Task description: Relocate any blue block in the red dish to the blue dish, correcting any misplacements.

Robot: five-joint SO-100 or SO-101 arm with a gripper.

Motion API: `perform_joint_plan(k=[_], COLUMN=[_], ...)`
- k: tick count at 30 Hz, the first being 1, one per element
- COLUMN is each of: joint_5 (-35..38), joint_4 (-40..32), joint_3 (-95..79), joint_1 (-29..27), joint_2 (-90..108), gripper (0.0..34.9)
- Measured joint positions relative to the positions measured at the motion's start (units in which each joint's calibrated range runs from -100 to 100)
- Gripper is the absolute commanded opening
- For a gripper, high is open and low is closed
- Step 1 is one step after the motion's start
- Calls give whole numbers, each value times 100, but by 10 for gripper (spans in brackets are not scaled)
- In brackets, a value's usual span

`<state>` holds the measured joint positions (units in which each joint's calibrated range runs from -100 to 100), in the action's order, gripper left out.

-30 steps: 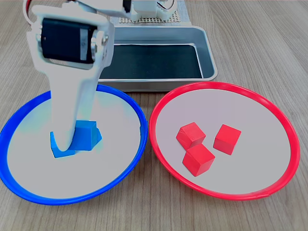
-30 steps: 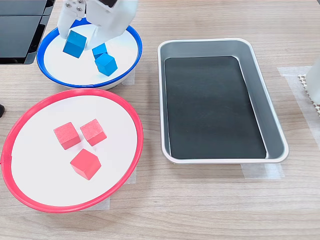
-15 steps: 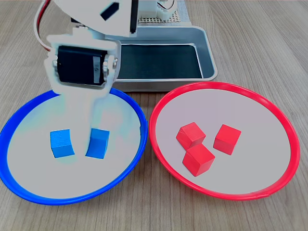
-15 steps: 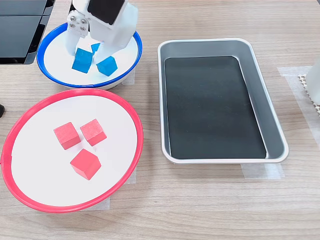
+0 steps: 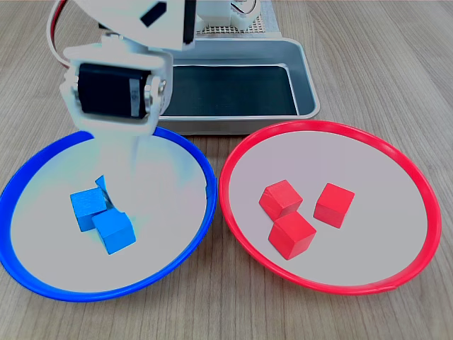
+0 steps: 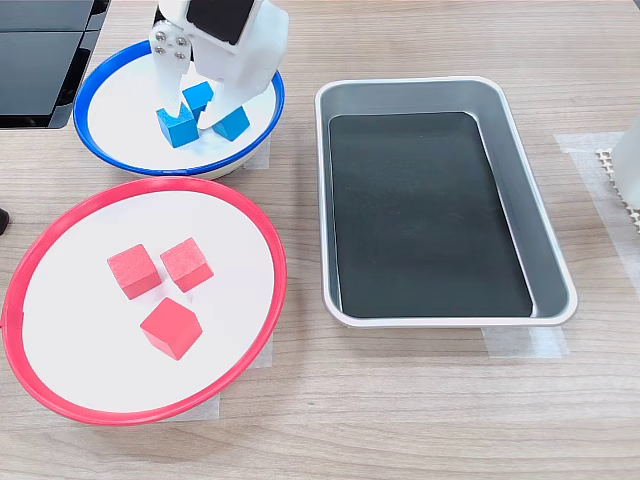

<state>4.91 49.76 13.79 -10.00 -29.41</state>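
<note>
Blue blocks [image 6: 177, 127]: three clustered in the blue dish [image 6: 110, 160], none in the red dish [image 6: 45, 395].
Gripper [image 6: 196, 112]: spread, empty, among them.
Risk: lifting may nudge a block.

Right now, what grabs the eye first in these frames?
The white arm's gripper hangs over the round blue-rimmed dish at the first exterior view's left, above three small bright blue cubes clustered inside. Beside it, the round red-rimmed dish holds three red cubes only. Behind both, the rectangular metal tray has a dark floor.
</note>
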Motion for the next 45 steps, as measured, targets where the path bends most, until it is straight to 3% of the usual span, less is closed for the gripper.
perform_joint_plan(k=[11, 25, 38, 45], joint_5=[-176, -425, -806, -879], joint_4=[24, -465, 661, 1387], joint_3=[-499, -5998, -9138, -9964], joint_1=[735, 1080, 1080, 1088], joint_2=[2123, 7724, 11509, 12472], gripper=[0, 0, 0, 0])
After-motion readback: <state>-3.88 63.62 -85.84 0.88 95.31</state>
